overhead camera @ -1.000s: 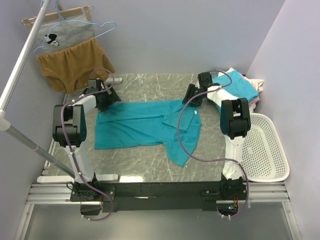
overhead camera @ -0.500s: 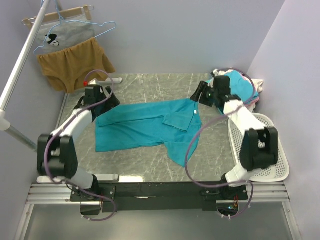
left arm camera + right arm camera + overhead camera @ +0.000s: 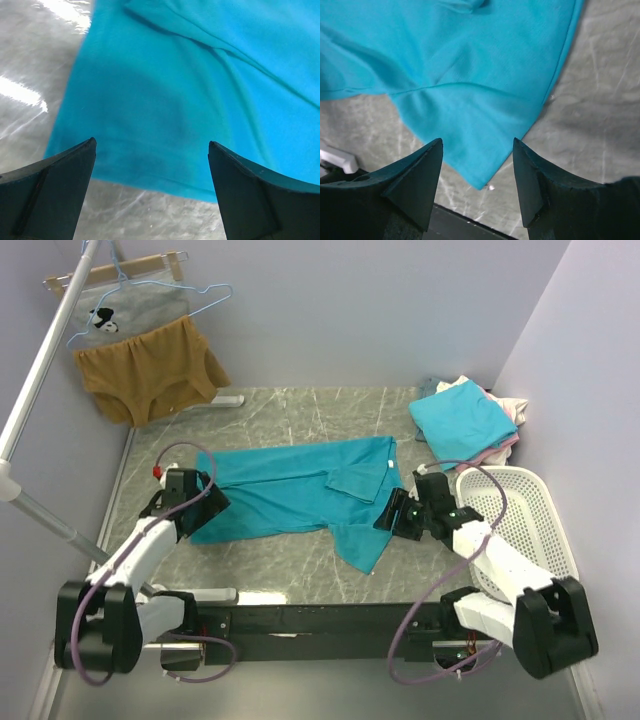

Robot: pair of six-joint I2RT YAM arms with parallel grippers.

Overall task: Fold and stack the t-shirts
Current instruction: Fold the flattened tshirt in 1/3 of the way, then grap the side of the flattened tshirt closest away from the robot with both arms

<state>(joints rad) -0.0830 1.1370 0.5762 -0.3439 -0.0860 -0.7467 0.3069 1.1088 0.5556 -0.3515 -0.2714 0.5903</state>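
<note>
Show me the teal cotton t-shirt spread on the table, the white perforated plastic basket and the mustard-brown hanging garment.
teal cotton t-shirt [image 3: 280,490]: top view, body centre.
white perforated basket [image 3: 535,530]: top view, bare floor.
mustard-brown garment [image 3: 150,370]: top view, middle.

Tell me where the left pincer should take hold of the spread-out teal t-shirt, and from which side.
Grip the hem corner of the teal t-shirt, coming in from the near-left. The cloth lies flat there and its free edges meet bare table, so a finger could likely slide under. The open left pincer hangs over that hem.
</note>
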